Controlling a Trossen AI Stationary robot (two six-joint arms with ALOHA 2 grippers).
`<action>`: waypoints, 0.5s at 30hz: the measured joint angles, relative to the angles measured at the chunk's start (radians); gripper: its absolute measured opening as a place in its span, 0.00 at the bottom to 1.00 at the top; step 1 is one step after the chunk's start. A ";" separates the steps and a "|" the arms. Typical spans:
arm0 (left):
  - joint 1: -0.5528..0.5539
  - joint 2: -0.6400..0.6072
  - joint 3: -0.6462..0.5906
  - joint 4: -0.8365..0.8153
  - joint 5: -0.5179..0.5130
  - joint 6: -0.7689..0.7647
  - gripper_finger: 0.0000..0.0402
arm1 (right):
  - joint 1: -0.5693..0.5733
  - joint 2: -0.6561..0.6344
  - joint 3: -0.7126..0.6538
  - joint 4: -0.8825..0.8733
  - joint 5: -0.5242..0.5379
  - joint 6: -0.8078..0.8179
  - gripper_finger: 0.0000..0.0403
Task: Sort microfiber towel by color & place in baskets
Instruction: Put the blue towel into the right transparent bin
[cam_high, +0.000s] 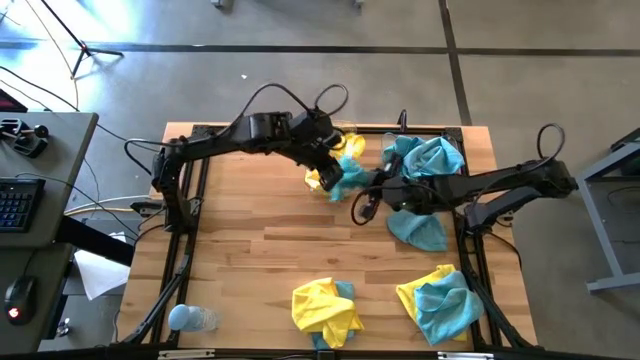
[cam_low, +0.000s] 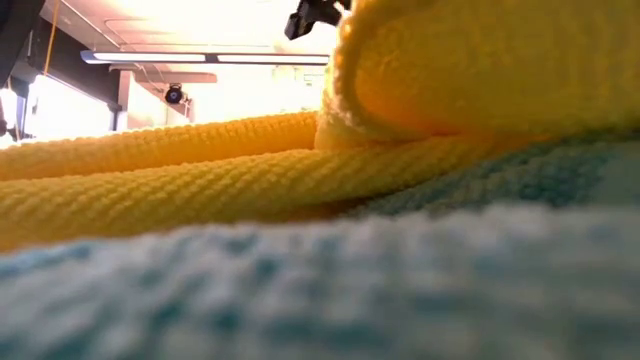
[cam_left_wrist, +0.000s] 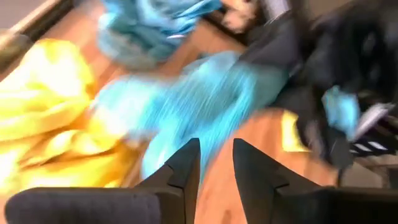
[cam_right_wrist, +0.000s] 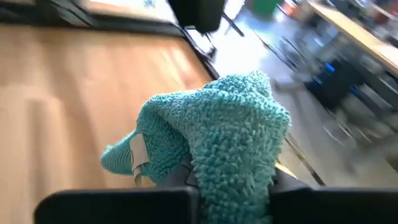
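A teal microfiber towel (cam_left_wrist: 186, 99) stretches from the yellow towel (cam_left_wrist: 43, 118) at the table's far middle toward my right gripper (cam_high: 385, 186), which is shut on it. My left gripper (cam_left_wrist: 216, 146) hovers just short of this towel with its fingers open and nothing between them; in the high view my left gripper (cam_high: 338, 172) stands over the yellow-and-teal heap. More teal towels (cam_high: 432, 155) lie bunched at the far right. I can just make out the clear baskets. My right gripper pinches a bunched fold of the teal towel (cam_right_wrist: 230, 143) between its two fingers, coming from the table's right side and slanting a little down. The fold bulges out past the fingers. The rest of the towel (cam_high: 352, 174) trails toward the yellow heap.
A loose teal towel (cam_high: 418, 230) lies right of centre. Two yellow-and-teal piles (cam_high: 325, 308) (cam_high: 440, 300) sit near the front edge, and a pale blue bottle (cam_high: 190, 318) at the near left. Yellow and teal cloth (cam_low: 300, 180) fills the low view.
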 joint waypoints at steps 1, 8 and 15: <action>0.007 -0.004 0.000 -0.017 -0.017 0.005 0.21 | -0.001 -0.016 0.000 -0.050 0.033 0.028 0.07; 0.015 -0.061 -0.063 -0.106 -0.135 0.106 0.22 | -0.075 -0.149 0.000 -0.395 0.113 0.356 0.02; 0.017 -0.239 -0.396 0.160 -0.140 0.106 0.22 | -0.288 -0.185 0.010 -0.659 -0.121 0.617 0.01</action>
